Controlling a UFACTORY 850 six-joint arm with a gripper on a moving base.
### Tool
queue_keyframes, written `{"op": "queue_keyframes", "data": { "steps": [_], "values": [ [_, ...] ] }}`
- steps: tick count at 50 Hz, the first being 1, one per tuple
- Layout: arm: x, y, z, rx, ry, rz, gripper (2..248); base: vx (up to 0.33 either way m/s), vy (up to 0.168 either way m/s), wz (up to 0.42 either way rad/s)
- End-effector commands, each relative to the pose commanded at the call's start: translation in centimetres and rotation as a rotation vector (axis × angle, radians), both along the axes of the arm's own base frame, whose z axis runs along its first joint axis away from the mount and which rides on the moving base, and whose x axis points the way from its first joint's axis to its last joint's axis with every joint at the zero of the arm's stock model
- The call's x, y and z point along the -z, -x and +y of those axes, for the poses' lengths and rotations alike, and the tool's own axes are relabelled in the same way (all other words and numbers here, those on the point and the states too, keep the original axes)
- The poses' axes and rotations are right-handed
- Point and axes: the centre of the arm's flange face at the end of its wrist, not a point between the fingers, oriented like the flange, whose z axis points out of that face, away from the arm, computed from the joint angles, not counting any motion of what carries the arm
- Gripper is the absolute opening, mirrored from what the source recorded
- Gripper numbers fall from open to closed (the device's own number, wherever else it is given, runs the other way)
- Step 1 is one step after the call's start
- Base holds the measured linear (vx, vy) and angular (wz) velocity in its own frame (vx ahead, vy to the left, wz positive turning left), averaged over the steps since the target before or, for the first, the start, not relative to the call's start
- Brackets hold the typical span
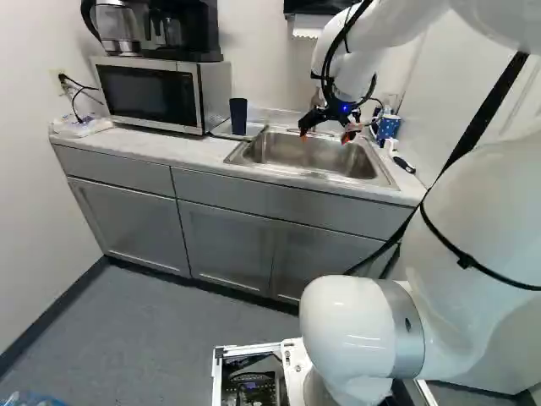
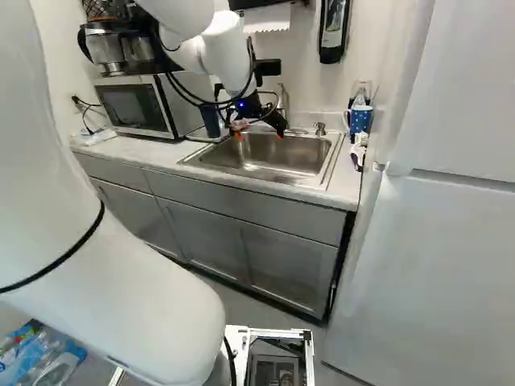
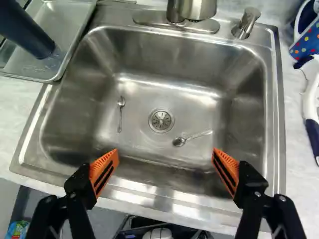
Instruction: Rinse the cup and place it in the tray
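Note:
My gripper (image 1: pixel 325 135) hangs over the front part of the sink (image 1: pixel 300 154), with nothing between its fingers. In the wrist view the gripper (image 3: pixel 166 164) stands wide open, its orange pads far apart above the basin. A dark blue cup (image 1: pixel 238 116) stands between microwave and sink in the left base view. The wrist view shows this cup (image 3: pixel 25 31) upright in the metal tray (image 3: pixel 72 42), beside the sink and well away from the fingers. The faucet (image 3: pixel 192 9) is beyond the basin, only its lower part showing there.
Two spoons (image 3: pixel 120 110) (image 3: pixel 192 138) lie on the sink floor around the drain (image 3: pixel 161 120). A dotted blue mug (image 2: pixel 360 119) and a white-and-dark brush-like item (image 3: pixel 311 107) are on the counter beside the sink. The microwave (image 1: pixel 152 93) carries a coffee maker; a fridge (image 2: pixel 434 241) stands at the right of the right base view.

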Motion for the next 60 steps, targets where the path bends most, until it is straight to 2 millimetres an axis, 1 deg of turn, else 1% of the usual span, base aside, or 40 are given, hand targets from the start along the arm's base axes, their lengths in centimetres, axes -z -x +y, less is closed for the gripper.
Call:
{"op": "queue_keyframes", "data": {
  "steps": [25, 42, 60],
  "values": [
    [0.0, 0.0, 0.0, 0.0, 0.0, 0.0, 247, -0.005, 0.014, -0.006],
    [0.0, 0.0, 0.0, 0.0, 0.0, 0.0, 247, -0.036, 0.066, 0.003],
    [0.0, 0.0, 0.0, 0.0, 0.0, 0.0, 247, -0.061, 0.09, -0.035]
  ]
}}
